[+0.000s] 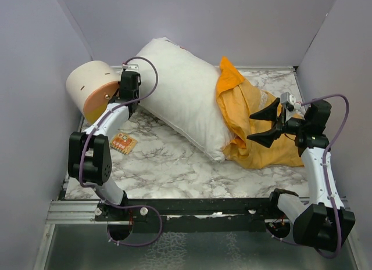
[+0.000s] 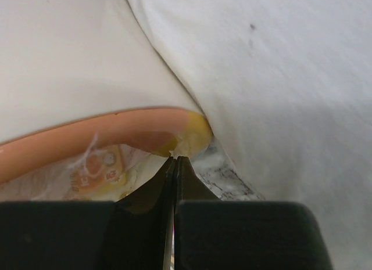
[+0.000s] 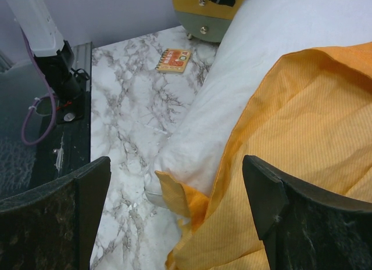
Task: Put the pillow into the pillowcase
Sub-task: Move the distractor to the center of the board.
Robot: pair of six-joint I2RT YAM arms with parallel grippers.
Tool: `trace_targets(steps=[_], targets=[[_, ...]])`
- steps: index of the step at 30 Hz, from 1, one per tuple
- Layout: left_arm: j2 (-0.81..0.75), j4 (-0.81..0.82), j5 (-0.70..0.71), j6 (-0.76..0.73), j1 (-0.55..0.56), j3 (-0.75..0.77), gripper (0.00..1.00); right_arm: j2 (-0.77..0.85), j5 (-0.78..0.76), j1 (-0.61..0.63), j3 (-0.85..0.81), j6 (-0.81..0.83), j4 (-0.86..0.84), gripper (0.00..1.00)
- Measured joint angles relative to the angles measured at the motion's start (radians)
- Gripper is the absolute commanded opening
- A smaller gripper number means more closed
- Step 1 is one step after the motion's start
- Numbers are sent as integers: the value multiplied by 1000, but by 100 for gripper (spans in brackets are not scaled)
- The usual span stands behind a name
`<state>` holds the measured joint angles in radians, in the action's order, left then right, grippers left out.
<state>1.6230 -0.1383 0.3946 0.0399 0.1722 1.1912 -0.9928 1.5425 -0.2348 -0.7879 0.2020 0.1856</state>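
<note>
A: Starting at the left claw [image 2: 175, 161], is it holding anything?

B: No. Its tips are pressed together with no cloth between them, pointing into the gap at upper left between the cream roll [image 1: 93, 90] and the pillow [image 1: 180, 96]. The right claw [image 1: 266, 126] hangs spread wide over the pillowcase [image 1: 238, 101] at right.

A: How far in?

B: Only the pillow's lower-right end seems covered. Most of it lies bare across the table [image 1: 168, 165]. Early days, I'd say.
</note>
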Motion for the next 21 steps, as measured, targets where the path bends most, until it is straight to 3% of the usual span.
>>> trace_targets(steps=[6, 12, 18, 21], targets=[[106, 34, 2, 13, -58, 125, 10, 0, 0, 0, 2, 0, -1, 95], [193, 32, -2, 27, -64, 257, 36, -1, 0, 0, 4, 0, -2, 95], [159, 30, -72, 64, -71, 254, 49, -7, 0, 0, 5, 7, -1, 95], [45, 39, -173, 105, -82, 167, 58, -11, -3, 0, 2, 56, 39, 95]])
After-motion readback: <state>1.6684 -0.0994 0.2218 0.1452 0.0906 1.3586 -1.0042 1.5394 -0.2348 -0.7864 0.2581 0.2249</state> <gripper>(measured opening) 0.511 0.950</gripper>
